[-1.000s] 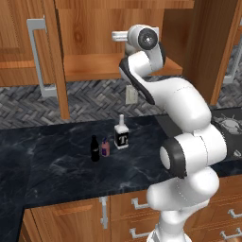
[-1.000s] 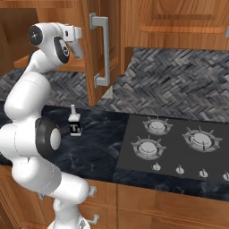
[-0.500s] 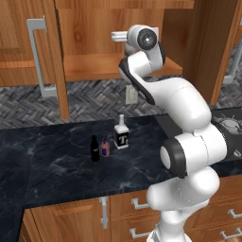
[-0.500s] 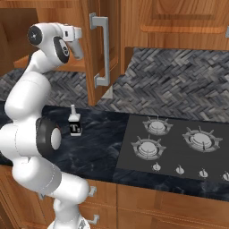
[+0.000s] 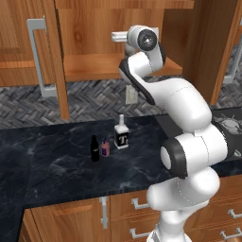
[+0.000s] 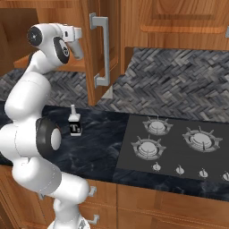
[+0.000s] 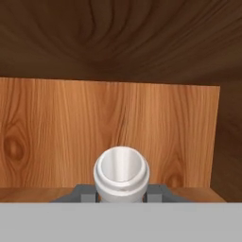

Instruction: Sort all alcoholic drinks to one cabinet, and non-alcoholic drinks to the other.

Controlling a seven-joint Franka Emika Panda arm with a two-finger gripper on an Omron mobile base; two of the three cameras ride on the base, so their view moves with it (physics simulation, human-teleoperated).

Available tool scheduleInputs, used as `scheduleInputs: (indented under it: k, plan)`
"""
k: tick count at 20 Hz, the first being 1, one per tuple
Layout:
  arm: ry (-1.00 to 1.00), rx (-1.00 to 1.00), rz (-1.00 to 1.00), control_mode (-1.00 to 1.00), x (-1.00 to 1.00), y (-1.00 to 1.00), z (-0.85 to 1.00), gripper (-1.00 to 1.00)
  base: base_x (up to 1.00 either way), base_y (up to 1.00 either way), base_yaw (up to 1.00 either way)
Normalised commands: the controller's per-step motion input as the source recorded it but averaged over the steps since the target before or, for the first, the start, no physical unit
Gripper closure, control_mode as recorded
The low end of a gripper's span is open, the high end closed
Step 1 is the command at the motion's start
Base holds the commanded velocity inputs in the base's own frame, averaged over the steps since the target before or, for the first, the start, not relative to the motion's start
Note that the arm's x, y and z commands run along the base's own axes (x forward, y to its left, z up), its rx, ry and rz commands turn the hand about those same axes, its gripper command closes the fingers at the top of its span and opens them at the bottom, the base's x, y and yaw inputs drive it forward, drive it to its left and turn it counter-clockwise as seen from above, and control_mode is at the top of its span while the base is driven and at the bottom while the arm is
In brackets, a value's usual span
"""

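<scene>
In the hand view a round white bottle cap (image 7: 121,172) sits between the two dark finger tips, with my gripper (image 7: 121,191) shut on that bottle; its body is hidden. The hand faces the wooden back wall of an open upper cabinet (image 7: 108,132). From the base views my gripper (image 5: 116,37) (image 6: 78,33) is raised level with that cabinet's shelf (image 5: 94,66). On the dark counter stand a square clear bottle with a "T" label (image 5: 121,137) (image 6: 75,125), a small black cola bottle (image 5: 95,149) and a shorter pink bottle (image 5: 105,148) beside it.
An open cabinet door (image 5: 49,56) with a long metal handle hangs left of the shelf, and another open door (image 6: 100,49) stands right of the arm. A gas hob (image 6: 174,143) lies on the counter's right. A white outlet (image 5: 131,94) is on the backsplash.
</scene>
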Motion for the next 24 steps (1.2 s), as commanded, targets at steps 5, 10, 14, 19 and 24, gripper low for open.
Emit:
scheduleInputs:
  k: [5,10,14,19,24]
  plan:
    - [0.0,0.0,0.0,-1.0,0.08,0.01,-0.07,1.0,0.0,0.0,0.0]
    - [0.0,0.0,0.0,-1.0,0.11,0.04,-0.07,1.0,0.0,0.0,0.0]
    - [0.0,0.0,0.0,-1.0,0.14,0.09,-0.12,1.0,0.0,0.0,0.0]
    - [0.0,0.0,0.0,-1.0,0.13,0.09,-0.14,-1.0,0.0,0.0,0.0]
    - [-0.03,0.01,0.0,-1.0,0.05,0.01,-0.05,-1.0,0.0,0.0,0.0]
